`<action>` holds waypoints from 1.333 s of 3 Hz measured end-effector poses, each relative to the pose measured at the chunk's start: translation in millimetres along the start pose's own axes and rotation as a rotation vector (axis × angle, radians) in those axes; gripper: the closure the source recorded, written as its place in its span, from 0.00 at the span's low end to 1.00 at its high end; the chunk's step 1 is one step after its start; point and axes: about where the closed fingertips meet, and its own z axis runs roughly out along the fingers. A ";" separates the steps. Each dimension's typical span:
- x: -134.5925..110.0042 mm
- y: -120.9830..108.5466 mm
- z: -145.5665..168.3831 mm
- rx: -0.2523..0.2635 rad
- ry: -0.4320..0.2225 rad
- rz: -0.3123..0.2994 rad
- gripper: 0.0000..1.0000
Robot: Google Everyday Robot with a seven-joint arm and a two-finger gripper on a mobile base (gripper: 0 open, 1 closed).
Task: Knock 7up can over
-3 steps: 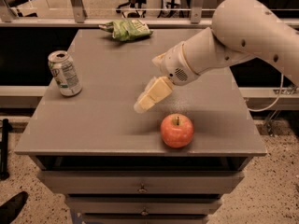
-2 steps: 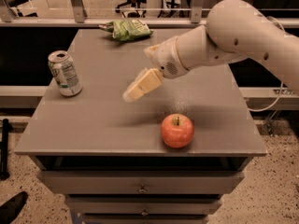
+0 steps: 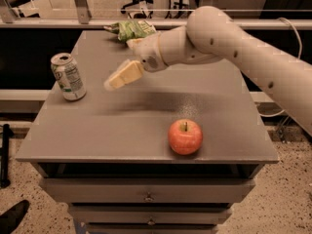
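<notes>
7up can (image 3: 68, 77) upright on grey tabletop (image 3: 97, 130), pincer (image 3: 114, 82) hovering nr it.

**Can on the left, apple near the front, gripper between them**

The 7up can (image 3: 68, 77) stands upright on the table (image 3: 97, 130), close to its left edge and about midway between near and far. The gripper (image 3: 117, 79) hangs above the tabletop just to the right of the can, apart from it. The arm (image 3: 234, 43) extends to it from the right side of the scene. A snack bag (image 3: 131, 29) lies at the far edge, behind the gripper. An apple (image 3: 185, 136) sits close to the near edge, right of centre, well apart from the can. Drawers (image 3: 146, 196) are stacked below the tabletop.
</notes>
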 end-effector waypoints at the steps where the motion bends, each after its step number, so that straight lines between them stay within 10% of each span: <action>1: -5.9 0.4 38.6 -0.061 -0.048 0.013 0.00; 4: -24.3 14.6 117.6 -0.188 -0.176 0.029 0.00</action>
